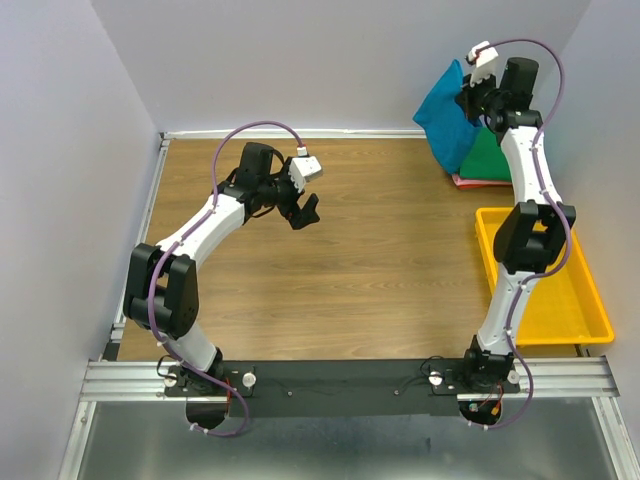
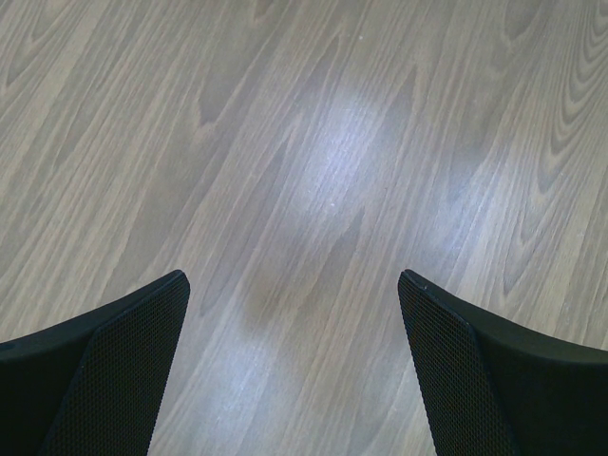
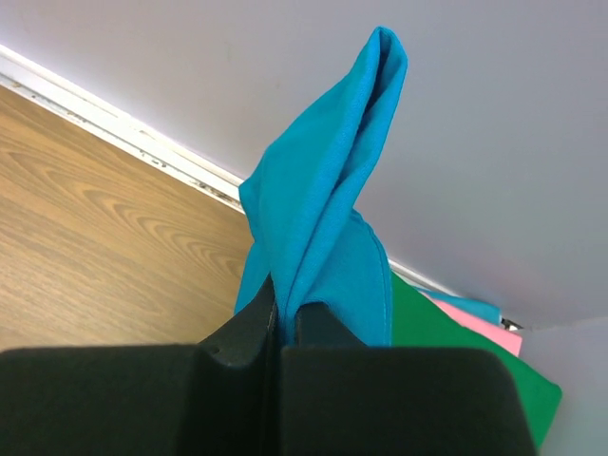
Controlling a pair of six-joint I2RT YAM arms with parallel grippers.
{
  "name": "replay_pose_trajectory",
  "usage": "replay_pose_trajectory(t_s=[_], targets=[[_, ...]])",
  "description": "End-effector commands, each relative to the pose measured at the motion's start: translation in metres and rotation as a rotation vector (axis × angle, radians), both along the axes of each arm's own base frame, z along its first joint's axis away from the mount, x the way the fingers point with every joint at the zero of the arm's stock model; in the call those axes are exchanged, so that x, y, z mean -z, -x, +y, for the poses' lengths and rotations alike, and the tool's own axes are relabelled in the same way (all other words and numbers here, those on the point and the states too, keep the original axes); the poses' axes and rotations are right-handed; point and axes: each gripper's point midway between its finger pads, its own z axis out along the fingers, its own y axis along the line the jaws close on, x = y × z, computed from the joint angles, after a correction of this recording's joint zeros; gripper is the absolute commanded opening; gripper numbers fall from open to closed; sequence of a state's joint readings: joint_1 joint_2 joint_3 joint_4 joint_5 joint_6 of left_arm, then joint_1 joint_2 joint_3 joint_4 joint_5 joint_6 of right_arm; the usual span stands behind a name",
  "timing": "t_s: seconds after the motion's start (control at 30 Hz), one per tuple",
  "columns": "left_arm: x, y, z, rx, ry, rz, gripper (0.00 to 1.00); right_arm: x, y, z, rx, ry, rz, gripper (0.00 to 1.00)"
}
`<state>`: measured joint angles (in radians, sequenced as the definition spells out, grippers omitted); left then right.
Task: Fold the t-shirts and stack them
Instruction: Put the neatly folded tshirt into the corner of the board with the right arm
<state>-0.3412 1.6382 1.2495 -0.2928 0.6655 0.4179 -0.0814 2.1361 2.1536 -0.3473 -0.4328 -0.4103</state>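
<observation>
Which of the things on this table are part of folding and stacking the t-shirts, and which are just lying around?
For the job:
- teal-blue t-shirt, held up in the right gripper
- green t-shirt
- pink t-shirt, under the green one

Just lying about:
- yellow tray, at the right edge of the table

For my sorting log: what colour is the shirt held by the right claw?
The t-shirt is teal-blue; the right wrist view shows it best.
</observation>
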Motion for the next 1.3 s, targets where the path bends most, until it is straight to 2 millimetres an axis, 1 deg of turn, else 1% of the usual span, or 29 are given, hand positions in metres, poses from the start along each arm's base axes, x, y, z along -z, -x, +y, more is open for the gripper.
replay_pose_trajectory(t_s=[0.0,0.17,0.23,0.37,0.43,0.47,0.63,0.67,0.7,0.73,0.77,0.8,0.83,0.87,1.03,1.13,1.17,1.23,1.27], targets=[[0.002,0.003,-0.002,0.021,0.017,0.015,0.98,-0.048,0.011,-0.014,0.030,0.000,-0.081,0.01],[0.003,0.002,-0.003,0.026,0.015,0.023,0.99,-0.044,0.011,-0.025,0.045,-0.007,-0.067,0.01],[0.004,0.001,-0.003,0.026,0.009,0.027,0.99,-0.038,0.010,-0.031,0.053,-0.009,-0.053,0.01],[0.005,0.000,-0.003,0.031,0.001,0.034,0.99,-0.025,0.009,-0.051,0.077,-0.003,-0.030,0.01],[0.010,0.001,-0.003,0.033,-0.006,0.053,0.99,-0.015,0.009,-0.058,0.080,-0.003,-0.012,0.00],[0.012,0.000,-0.003,0.035,-0.008,0.059,0.99,-0.014,0.009,-0.065,0.088,-0.003,-0.011,0.00],[0.014,-0.005,-0.005,0.036,-0.009,0.067,0.99,-0.002,0.008,-0.088,0.095,0.018,0.000,0.01],[0.014,-0.006,-0.006,0.037,-0.010,0.067,0.99,0.001,0.008,-0.096,0.096,0.026,0.000,0.01],[0.016,-0.006,-0.006,0.037,-0.013,0.076,0.99,0.008,0.007,-0.102,0.097,0.029,0.008,0.01],[0.016,-0.007,-0.006,0.036,-0.013,0.077,0.99,0.009,0.006,-0.106,0.097,0.032,0.009,0.01],[0.018,-0.006,-0.006,0.037,-0.015,0.083,0.99,0.013,0.006,-0.116,0.101,0.041,0.008,0.01],[0.018,-0.006,-0.006,0.036,-0.014,0.086,0.99,0.021,0.003,-0.120,0.103,0.040,0.020,0.01],[0.019,-0.005,-0.006,0.036,-0.015,0.090,0.99,0.026,0.003,-0.125,0.106,0.041,0.026,0.00],[0.020,-0.005,-0.006,0.035,-0.018,0.092,0.99,0.026,0.002,-0.132,0.110,0.050,0.023,0.00],[0.023,-0.002,-0.004,0.036,-0.031,0.101,0.99,0.049,-0.001,-0.151,0.107,0.073,0.044,0.01],[0.024,-0.001,-0.002,0.032,-0.033,0.107,0.99,0.056,-0.003,-0.161,0.113,0.092,0.044,0.01],[0.024,0.000,-0.002,0.033,-0.032,0.108,0.99,0.062,-0.004,-0.168,0.116,0.098,0.048,0.00],[0.025,0.001,-0.002,0.032,-0.035,0.112,0.99,0.061,-0.007,-0.174,0.119,0.108,0.037,0.01],[0.027,0.002,-0.002,0.031,-0.037,0.114,0.98,0.069,-0.009,-0.179,0.122,0.117,0.044,0.00]])
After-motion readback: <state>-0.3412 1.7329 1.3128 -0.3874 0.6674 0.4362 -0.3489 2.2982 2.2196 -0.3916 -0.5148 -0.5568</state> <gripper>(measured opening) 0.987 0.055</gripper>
